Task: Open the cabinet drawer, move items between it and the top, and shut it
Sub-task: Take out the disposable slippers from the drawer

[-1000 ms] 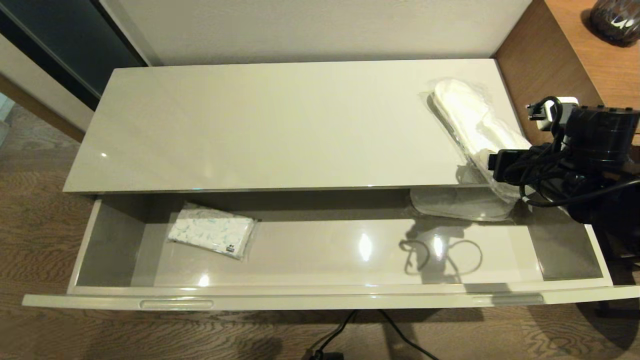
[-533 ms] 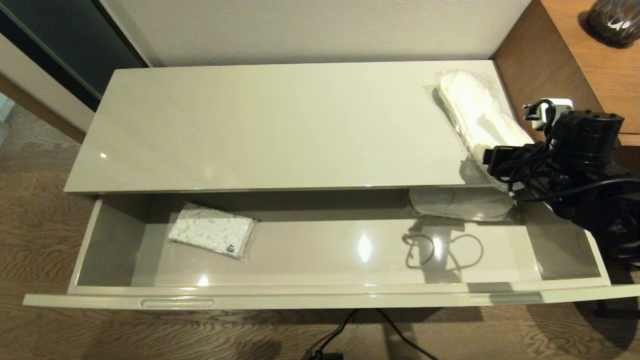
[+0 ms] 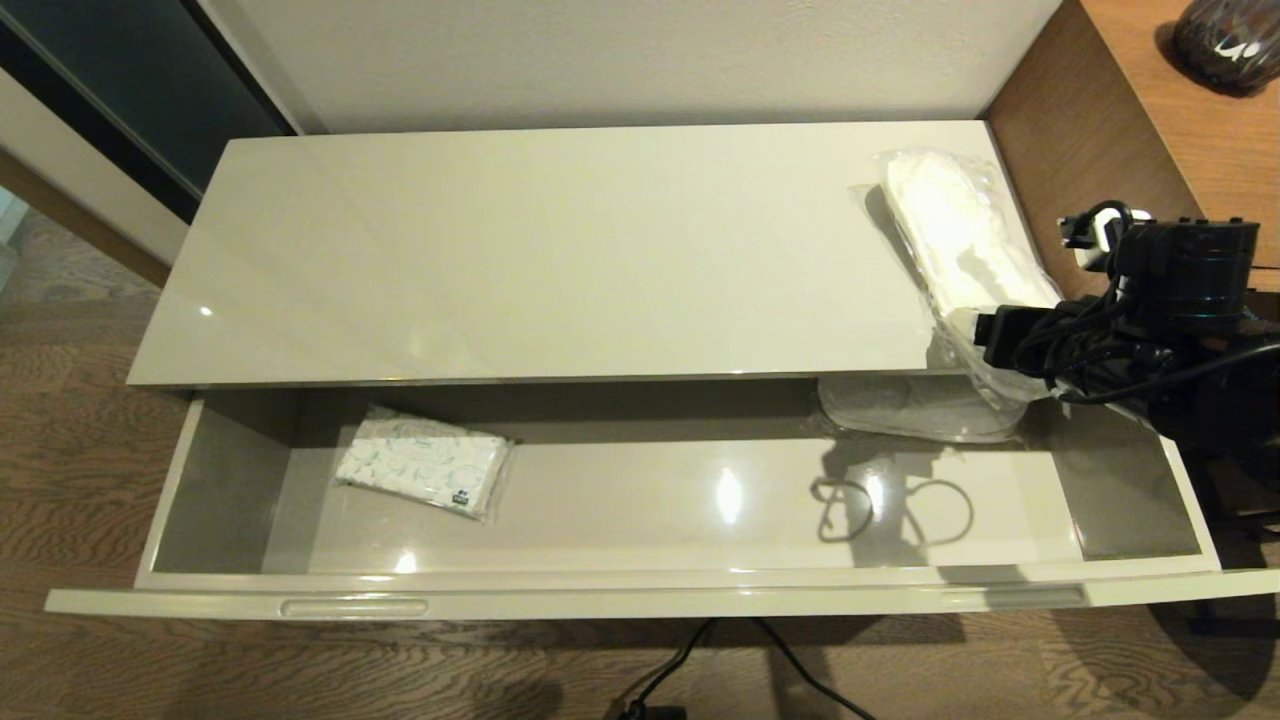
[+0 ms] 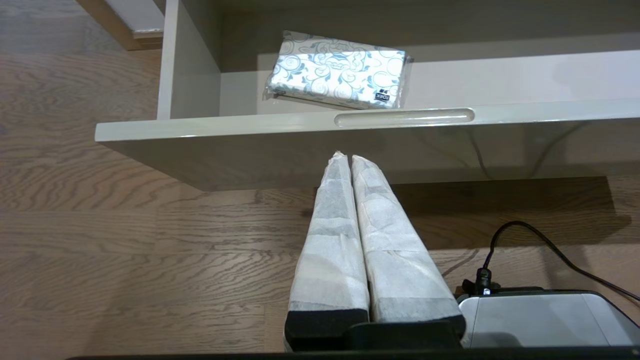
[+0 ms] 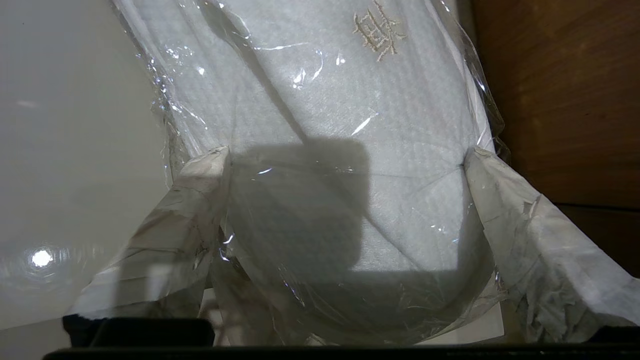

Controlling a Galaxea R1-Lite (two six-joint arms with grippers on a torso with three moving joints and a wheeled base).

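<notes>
Cabinet top (image 3: 550, 250): right gripper (image 5: 345, 165) wide, clasping wrapped slippers (image 5: 340, 125)

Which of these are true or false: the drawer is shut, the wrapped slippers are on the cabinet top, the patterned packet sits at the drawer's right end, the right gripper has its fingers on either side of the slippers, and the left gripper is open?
1. The cabinet drawer is shut. False: it is pulled out, its inside showing.
2. The wrapped slippers are on the top. True: they lie at its right end, the near end overhanging the front edge.
3. The patterned packet sits at the drawer's right end. False: it lies toward the left end.
4. The right gripper has its fingers on either side of the slippers. True.
5. The left gripper is open. False: its fingers are pressed together, below the drawer front.
</notes>
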